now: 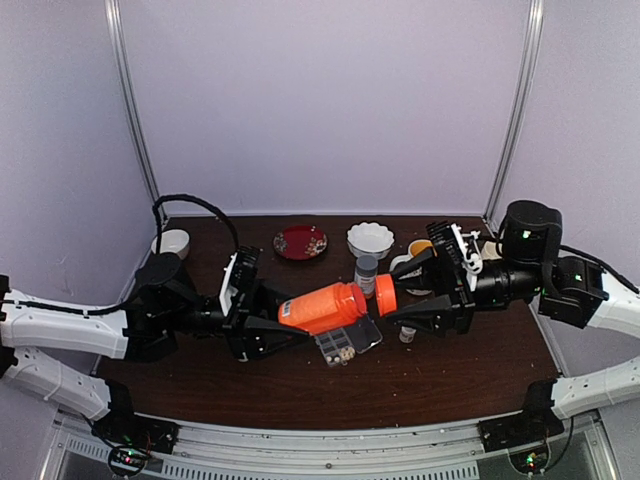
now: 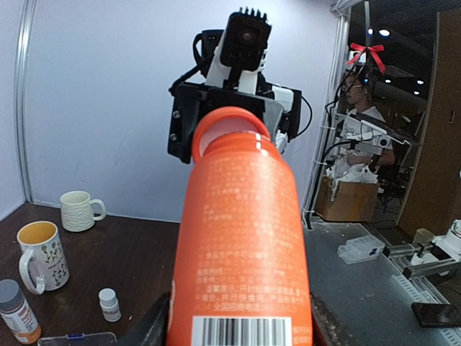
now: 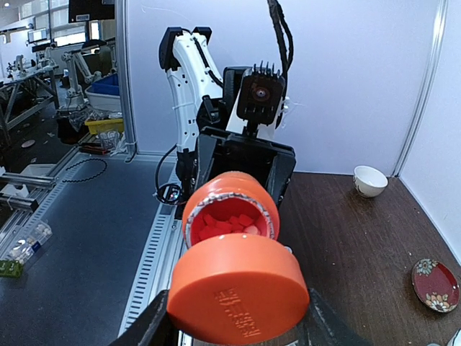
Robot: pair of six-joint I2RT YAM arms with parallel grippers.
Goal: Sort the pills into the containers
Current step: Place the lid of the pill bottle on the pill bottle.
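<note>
**WORKCELL STATUS: BOTTLE UNCAPPED ABOVE PILL BOX**

**Grippers.** The left gripper (image 1: 290, 318) is clamped on the body of the orange bottle (image 1: 325, 305), which lies horizontal above the table with its mouth toward the right arm. The right gripper (image 1: 395, 298) is clamped on the orange cap (image 1: 386, 295), held just off the bottle mouth and apart from it.

**Task items.** The right wrist view shows pills (image 3: 227, 225) inside the open bottle; they look reddish there. The clear pill box (image 1: 347, 340) lies flat on the table, directly below the gap between bottle and cap. Its cells hold small pale pills.

**Surface.** The table (image 1: 300, 395) is dark brown wood. Behind the bottle stands a grey-capped bottle (image 1: 367, 275). A small white bottle (image 1: 407, 334) stands just right of the pill box. Along the far edge sit a small white bowl (image 1: 172, 243), a red dish (image 1: 300, 242), a scalloped white bowl (image 1: 370, 239) and a yellow-lined mug (image 1: 420, 248).

**Room.** Pale panels in metal posts (image 1: 135, 110) enclose three sides. Beyond the enclosure, a person (image 2: 360, 115) stands at a workbench.
</note>
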